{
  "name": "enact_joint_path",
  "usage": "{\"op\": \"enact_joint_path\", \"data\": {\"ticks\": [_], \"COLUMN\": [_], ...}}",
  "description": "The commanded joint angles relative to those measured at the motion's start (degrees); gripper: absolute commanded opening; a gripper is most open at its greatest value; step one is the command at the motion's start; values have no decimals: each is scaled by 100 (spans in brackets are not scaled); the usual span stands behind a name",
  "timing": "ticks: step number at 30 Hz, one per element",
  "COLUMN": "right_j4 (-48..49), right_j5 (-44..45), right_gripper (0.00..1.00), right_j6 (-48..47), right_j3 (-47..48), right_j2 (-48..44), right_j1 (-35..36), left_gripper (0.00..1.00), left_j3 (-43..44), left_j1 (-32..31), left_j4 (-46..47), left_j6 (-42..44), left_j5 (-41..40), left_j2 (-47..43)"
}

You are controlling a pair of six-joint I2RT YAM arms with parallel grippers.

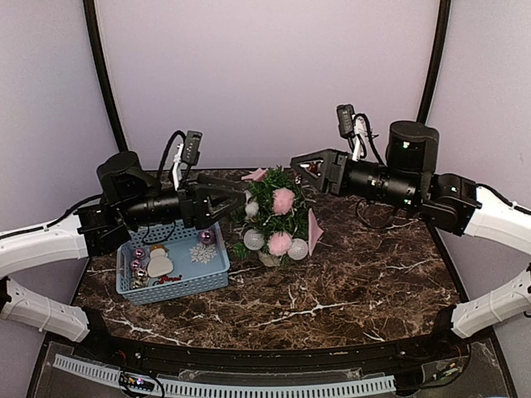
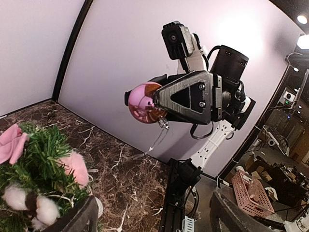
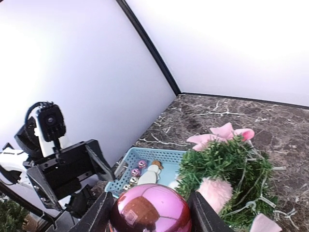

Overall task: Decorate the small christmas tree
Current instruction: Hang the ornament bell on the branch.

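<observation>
The small christmas tree (image 1: 272,211) stands mid-table, hung with pink pompoms, silvery balls and pink bows. It also shows in the right wrist view as the tree (image 3: 227,169) and in the left wrist view as the tree (image 2: 38,169). My right gripper (image 3: 150,209) is shut on a shiny pink bauble (image 3: 150,212). In the top view the right gripper (image 1: 303,170) hovers just right of the treetop. The left wrist view shows the bauble (image 2: 142,102) with its thread loop dangling. My left gripper (image 1: 235,203) is open and empty, just left of the tree, above the basket's far corner.
A light-blue basket (image 1: 217,278) sits left of the tree, holding small purple balls, a snowman, a snowflake and little bells. A pink bow hangs on the tree's right (image 1: 314,232) side. The curved backdrop wall rises behind the table.
</observation>
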Motion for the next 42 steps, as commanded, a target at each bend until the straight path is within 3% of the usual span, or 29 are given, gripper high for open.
{"op": "enact_joint_path", "data": {"ticks": [1,13,18,22,27,33,37,42], "right_j4": [822,1459,1400,1395,1409,1348,1130,1045], "right_j5": [-900,-1644,-1629,-1627,-1572,-1413,-878,-234], "right_gripper": [47,47,47,47,47,46,46,46], "right_j6": [171,415,378,391,405,392,391,395], "right_j3": [134,241,330,320,273,180,114,73], "right_j2": [44,259,279,277,244,172,136,321], "right_j1": [-30,-29,-28,-28,-28,-30,-32,-30], "left_gripper": [81,78,53,43,22,2,0,0], "left_j3": [321,1169,1210,1185,1119,882,733,630], "left_j1": [-210,-625,-719,-755,-821,-822,-826,-761], "left_j4": [889,1116,1244,1203,1290,1331,789,-578], "left_j6": [-34,3,-81,-154,-218,-143,94,214], "left_j5": [16,540,778,849,906,469,-16,-861], "left_j2": [565,1325,1495,1600,1681,1416,1073,608]}}
